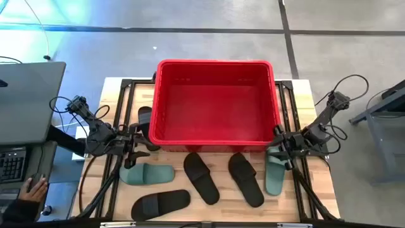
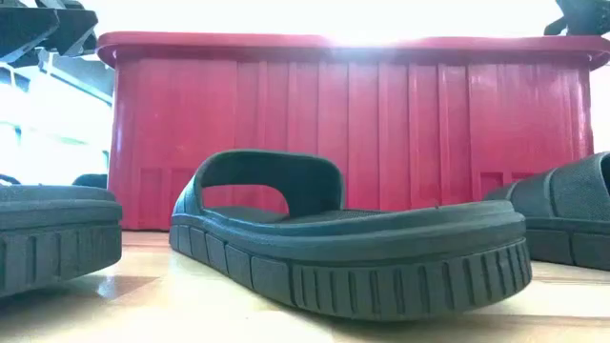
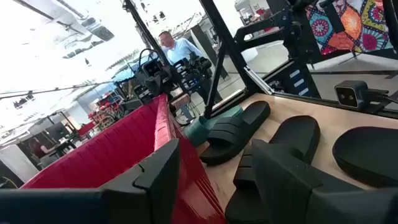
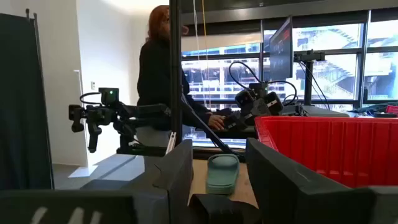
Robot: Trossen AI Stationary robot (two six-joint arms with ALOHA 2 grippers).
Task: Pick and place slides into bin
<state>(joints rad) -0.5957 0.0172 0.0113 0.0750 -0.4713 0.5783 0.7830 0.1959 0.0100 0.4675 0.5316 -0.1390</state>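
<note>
High view, slides: lying on the wooden table [image 1: 107, 88] in a row along the near long wall of the bin [image 1: 215, 104] — left sage-green slide [image 1: 147, 173], black slide at front left [image 1: 161, 203], two black slides at centre [image 1: 201, 178] [image 1: 246, 179], right sage-green slide [image 1: 275, 175]; one more black slide [image 1: 144, 118] lying beside the bin's left wall.
Bin: sitting at the table's far middle, showing only bare red floor inside.
Open room: bare wood showing between the slides, narrow strips running along both of the bin's short walls; front-left black slide lying close to the near table edge.
Hidden or cut off: black slide beside the bin partly covered by the left arm; in the low view, centre black slide filling the foreground, neighbours cut off at both picture edges, bin wall standing behind.
Left gripper [image 1: 133, 147]: hovering at the bin's near left corner, high above the left sage-green slide, fingers [image 3: 155, 171] spread apart, gripping nothing.
Right gripper [image 1: 278, 151]: hovering at the bin's near right corner, over the toe end of the right sage-green slide, fingers [image 4: 177, 168] standing apart, gripping nothing.
Beyond the table: person's hand [image 1: 30, 190] resting at a keyboard [image 1: 9, 163] on the left.
</note>
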